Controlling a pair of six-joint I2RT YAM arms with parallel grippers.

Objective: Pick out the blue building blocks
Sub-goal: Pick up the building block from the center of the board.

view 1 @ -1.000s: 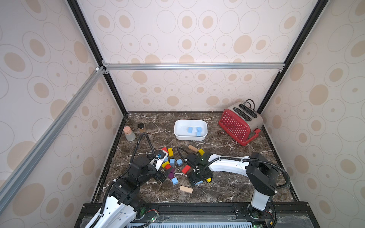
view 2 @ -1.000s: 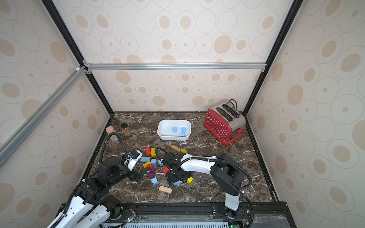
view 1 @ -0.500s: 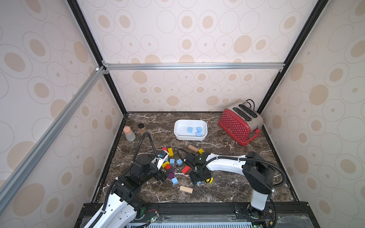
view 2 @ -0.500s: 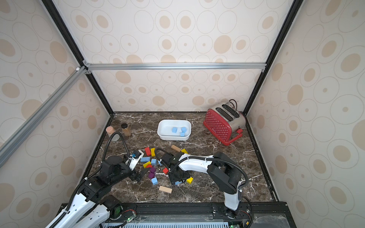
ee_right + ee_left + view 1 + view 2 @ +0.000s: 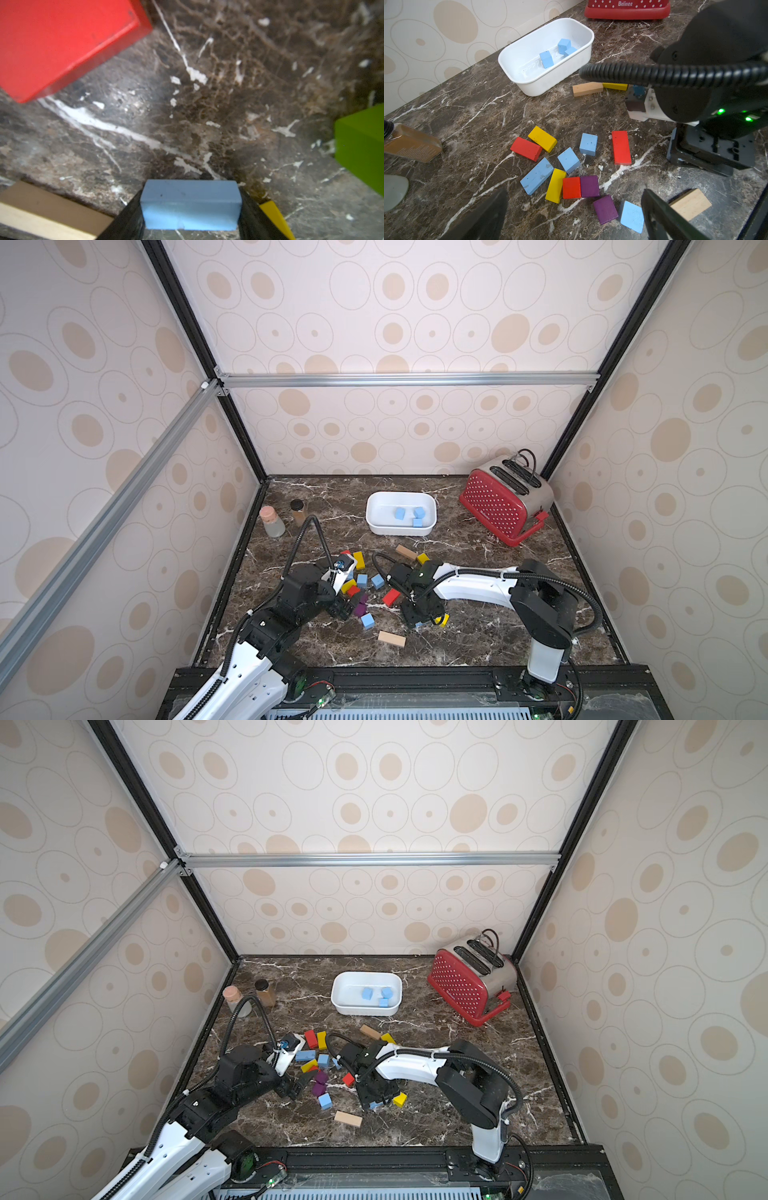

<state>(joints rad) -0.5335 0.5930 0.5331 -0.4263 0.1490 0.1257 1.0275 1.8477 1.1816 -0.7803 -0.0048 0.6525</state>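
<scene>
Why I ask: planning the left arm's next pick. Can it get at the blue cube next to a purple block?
Probably yes: the open left tool hangs close by the cube, its top bare; the purple block crowds one side.

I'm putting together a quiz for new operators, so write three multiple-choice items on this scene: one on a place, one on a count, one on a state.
1. Where does the red toaster stand?
A) near left corner
B) far right corner
C) front middle

2. How many blue blocks lie in the white tub?
A) three
B) one
C) five

3. What sits between the jaws of the right gripper?
A) nothing
B) a red block
C) a light blue block

Key:
1 B: both top views show it at the back right, where the walls meet.
2 A: three can be counted in both top views and the left wrist view.
3 C: the right wrist view shows the jaws against its two sides.
</scene>
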